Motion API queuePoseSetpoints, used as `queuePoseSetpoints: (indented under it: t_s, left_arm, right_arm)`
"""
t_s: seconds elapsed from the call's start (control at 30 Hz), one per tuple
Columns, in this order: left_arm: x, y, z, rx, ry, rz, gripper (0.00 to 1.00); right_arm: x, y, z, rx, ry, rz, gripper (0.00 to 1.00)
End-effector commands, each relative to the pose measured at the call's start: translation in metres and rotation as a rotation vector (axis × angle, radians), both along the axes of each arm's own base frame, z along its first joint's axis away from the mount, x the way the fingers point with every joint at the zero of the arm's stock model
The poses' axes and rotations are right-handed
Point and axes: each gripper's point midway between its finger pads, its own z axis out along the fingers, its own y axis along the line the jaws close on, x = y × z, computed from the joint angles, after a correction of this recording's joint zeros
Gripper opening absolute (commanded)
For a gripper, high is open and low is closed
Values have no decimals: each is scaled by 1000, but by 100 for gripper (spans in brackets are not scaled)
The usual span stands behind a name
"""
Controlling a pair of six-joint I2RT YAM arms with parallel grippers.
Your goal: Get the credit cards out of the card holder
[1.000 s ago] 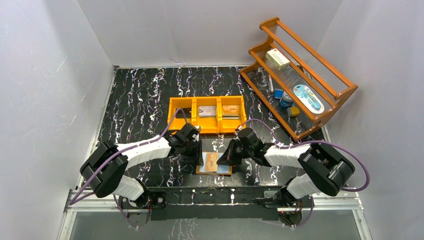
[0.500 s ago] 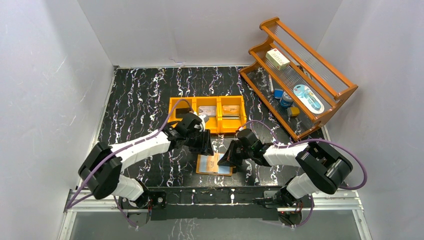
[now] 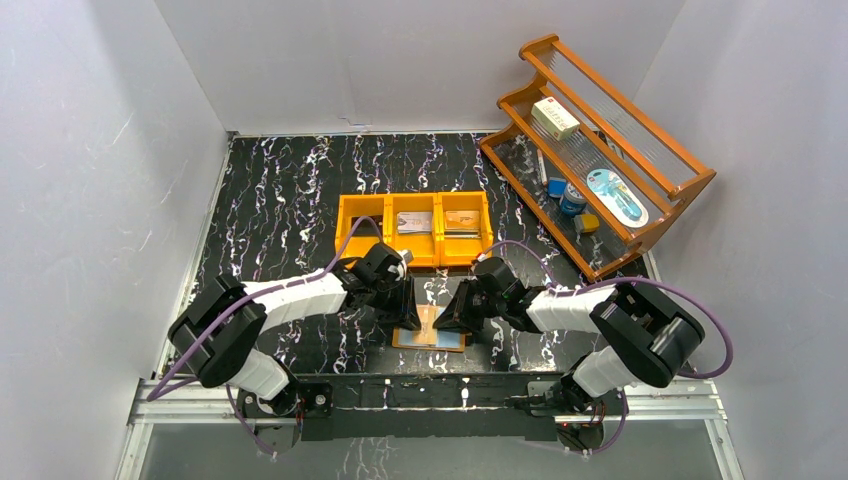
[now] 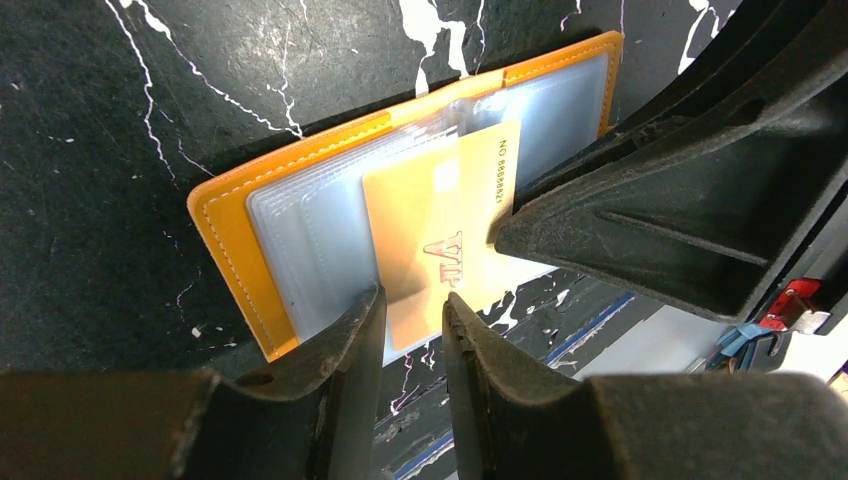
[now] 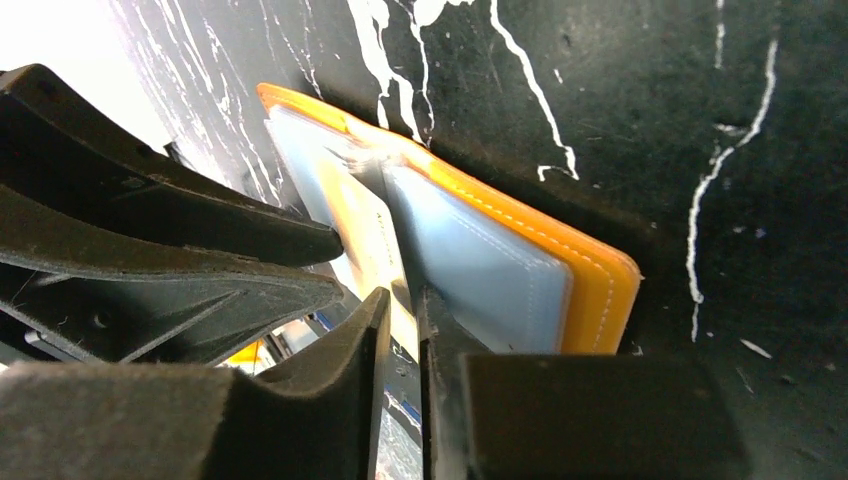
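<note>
One gold card (image 4: 440, 230) pinched in right gripper (image 5: 405, 305), partly out of card holder (image 4: 225, 215); left gripper (image 4: 412, 300) ajar alongside

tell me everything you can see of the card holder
The card holder lies opened flat on the black marbled table, inside up. It looks like tan-orange leather with pale stitching along its rim, and holds clear bluish plastic sleeves. A gold card sticks partway out of the sleeves near the fold. The left gripper and right gripper both have their fingertips at that card.
</note>
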Motion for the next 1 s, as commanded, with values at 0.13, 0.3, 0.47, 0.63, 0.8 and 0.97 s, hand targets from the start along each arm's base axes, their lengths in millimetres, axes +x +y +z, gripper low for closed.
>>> queuePoseSetpoints:
  t_s: [0.13, 0.3, 0.47, 0.63, 0.8, 0.97]
  left_arm:
    - [-23, 42, -33, 196, 64, -14, 27]
    - [-19, 40, -31, 196, 56, -4, 27]
    - [-15, 37, -27, 186, 44, 9, 27]
    - [-15, 36, -26, 182, 43, 6, 27]
    - [-16, 38, -25, 186, 40, 11, 27]
    - [-17, 37, -25, 179, 49, 11, 27]
  right_arm:
    - [11, 10, 12, 86, -48, -25, 34]
    - [9, 18, 16, 144, -62, 11, 31]
    - [9, 22, 17, 165, -68, 26, 28]
    - [10, 12, 12, 134, -72, -22, 16]
    - [-1, -6, -3, 63, -56, -38, 3]
    - [-3, -2, 3, 102, -65, -13, 19]
